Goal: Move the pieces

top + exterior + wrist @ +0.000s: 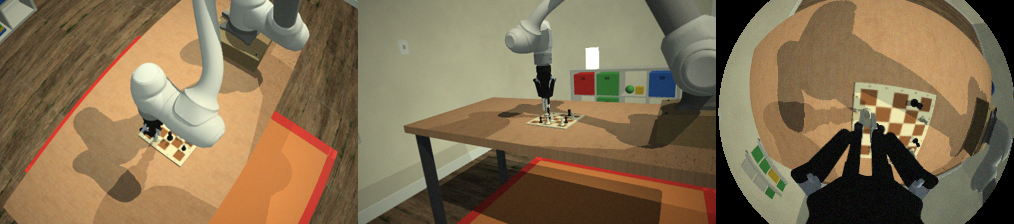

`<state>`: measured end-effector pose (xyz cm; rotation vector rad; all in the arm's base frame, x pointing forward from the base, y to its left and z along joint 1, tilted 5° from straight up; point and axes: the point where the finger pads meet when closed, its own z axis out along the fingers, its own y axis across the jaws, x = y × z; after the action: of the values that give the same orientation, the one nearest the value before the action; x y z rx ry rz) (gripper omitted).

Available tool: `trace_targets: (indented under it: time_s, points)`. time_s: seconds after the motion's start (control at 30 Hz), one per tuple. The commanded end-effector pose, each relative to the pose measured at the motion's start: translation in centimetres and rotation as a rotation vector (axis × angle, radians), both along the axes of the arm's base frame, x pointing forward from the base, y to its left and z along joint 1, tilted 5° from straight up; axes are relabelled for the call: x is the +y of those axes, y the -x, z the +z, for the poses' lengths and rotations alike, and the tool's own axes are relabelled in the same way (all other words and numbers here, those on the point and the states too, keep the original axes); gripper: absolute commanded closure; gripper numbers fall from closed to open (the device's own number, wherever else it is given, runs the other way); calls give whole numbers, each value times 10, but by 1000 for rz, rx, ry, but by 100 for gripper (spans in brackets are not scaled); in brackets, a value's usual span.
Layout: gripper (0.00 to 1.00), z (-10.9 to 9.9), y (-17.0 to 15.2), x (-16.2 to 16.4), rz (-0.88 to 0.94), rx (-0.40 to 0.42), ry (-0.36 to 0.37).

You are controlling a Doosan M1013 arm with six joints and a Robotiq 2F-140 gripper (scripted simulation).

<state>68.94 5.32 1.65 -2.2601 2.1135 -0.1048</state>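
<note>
A small chessboard (167, 144) lies in the middle of the wooden table; it also shows in the exterior view (555, 120) and in the wrist view (894, 117). Several black and white pieces stand on it, among them a black piece (170, 135), another black piece (183, 148) and a tall black piece (569, 112). My gripper (546, 106) hangs vertically over the board's left end, also seen from above (152, 132). It is shut on a small chess piece (865, 120) and holds it just above the board. The piece's colour is hard to tell. My arm hides part of the board from above.
The robot's base stands on a block (246, 46) at the table's far end. A red-edged orange zone (286, 172) lies beside the table. A shelf with red, green and blue boxes (622, 83) stands against the wall behind.
</note>
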Motion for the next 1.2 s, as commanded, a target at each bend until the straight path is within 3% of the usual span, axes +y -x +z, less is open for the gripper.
trace_targets:
  time_s: [0.0,1.17]
  points:
    - [100,0,0,0,0,0,0]
    - [100,-4,0,0,0,0,0]
